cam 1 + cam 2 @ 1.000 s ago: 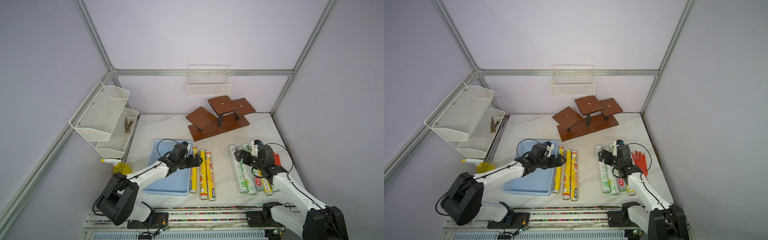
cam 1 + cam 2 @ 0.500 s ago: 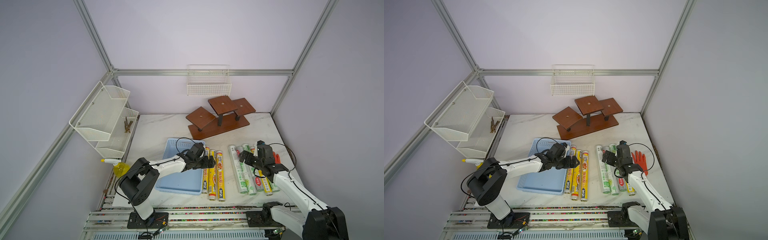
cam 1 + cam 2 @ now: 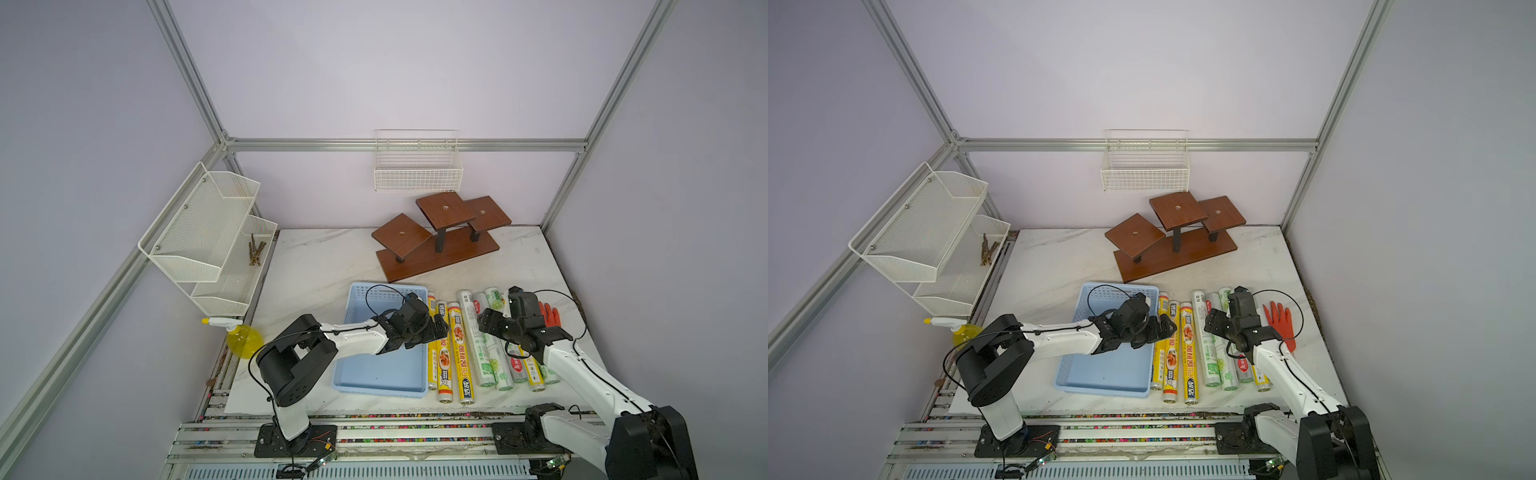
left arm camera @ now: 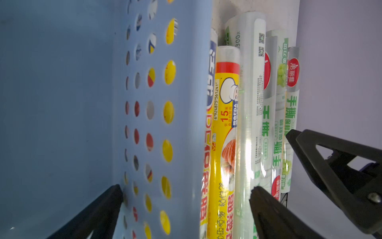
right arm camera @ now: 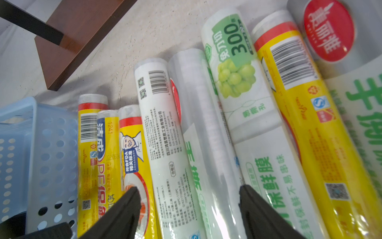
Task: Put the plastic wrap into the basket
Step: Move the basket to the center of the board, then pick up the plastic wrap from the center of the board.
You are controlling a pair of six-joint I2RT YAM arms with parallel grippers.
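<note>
marble table (image 3: 324,266), yellow and whitish-green plastic wrap (image 3: 461,353) beside basket (image 3: 382,374), both jaws apart

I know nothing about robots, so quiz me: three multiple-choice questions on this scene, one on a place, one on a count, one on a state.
1. Where is the red glove? A. in the wall's wire basket; B. on the mesh shelf; C. on the table.
2. How many square tops has the wooden stand? A. three; B. two; C. five.
3. The blue basket is: A. upside down; B. upright, holding nothing; C. stacked full.
Answers: C, it lies flat right of the plastic wrap; A, three brown squares show; B, its floor shows bare, the plastic wrap beside it.
</note>
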